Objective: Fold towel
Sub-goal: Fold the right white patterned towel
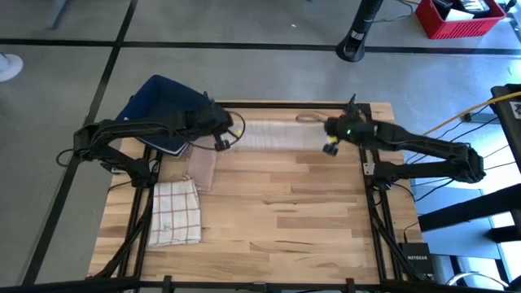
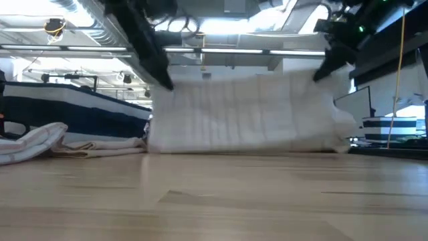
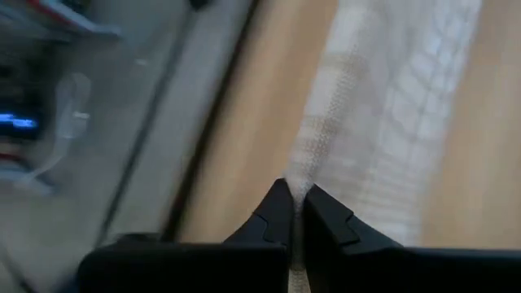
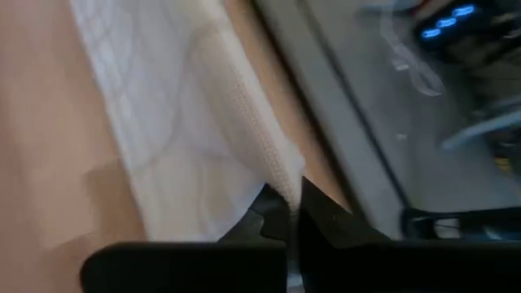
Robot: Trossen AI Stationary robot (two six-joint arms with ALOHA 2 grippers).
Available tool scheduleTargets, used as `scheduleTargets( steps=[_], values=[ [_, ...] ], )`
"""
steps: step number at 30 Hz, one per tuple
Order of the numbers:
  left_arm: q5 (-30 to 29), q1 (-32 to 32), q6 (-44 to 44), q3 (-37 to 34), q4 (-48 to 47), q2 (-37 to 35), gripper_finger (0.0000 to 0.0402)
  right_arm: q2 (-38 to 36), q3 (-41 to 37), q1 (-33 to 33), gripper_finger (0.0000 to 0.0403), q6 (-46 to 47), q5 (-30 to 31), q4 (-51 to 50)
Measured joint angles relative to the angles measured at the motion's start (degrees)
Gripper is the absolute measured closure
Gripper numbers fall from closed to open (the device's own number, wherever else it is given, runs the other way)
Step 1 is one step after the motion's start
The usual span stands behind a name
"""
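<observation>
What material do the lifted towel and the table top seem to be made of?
Lifted towel: likely thin woven cotton, matte white; faint grid lines and a ribbed hem show in the left wrist view, and it hangs limp. Table top: wood planks, light smooth finish; grain and board joints visible.

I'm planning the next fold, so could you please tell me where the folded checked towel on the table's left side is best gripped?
Probably by the two corners of one short edge, one hand per corner, coming from above. The checked towel lies flat on the table, so only its edges offer a pinch. The left hand and right hand hold the white towel by the two corners of a long edge.
</observation>
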Motion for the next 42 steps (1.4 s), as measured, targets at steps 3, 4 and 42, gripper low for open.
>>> scheduleTargets(
  steps=[3,4,42],
  values=[
    [-2.06,-1.93,0.19,4.05,-2.08,-1.54,0.0399,-0.93,5.28,-0.88,0.0398,-0.79,1.32,-1.83],
    [-2.15,-3.45,-0.04,4.84,-2.36,-2.36,0.0400,-1.60,6.47,-0.30,0.0398,-0.10,1.52,-3.52],
    [14.58,-35.97,-32.76,-14.25,-1.19,0.22,0.0293,9.94,-14.40,45.98,0.0364,65.13,-31.06,20.20]
  ],
)
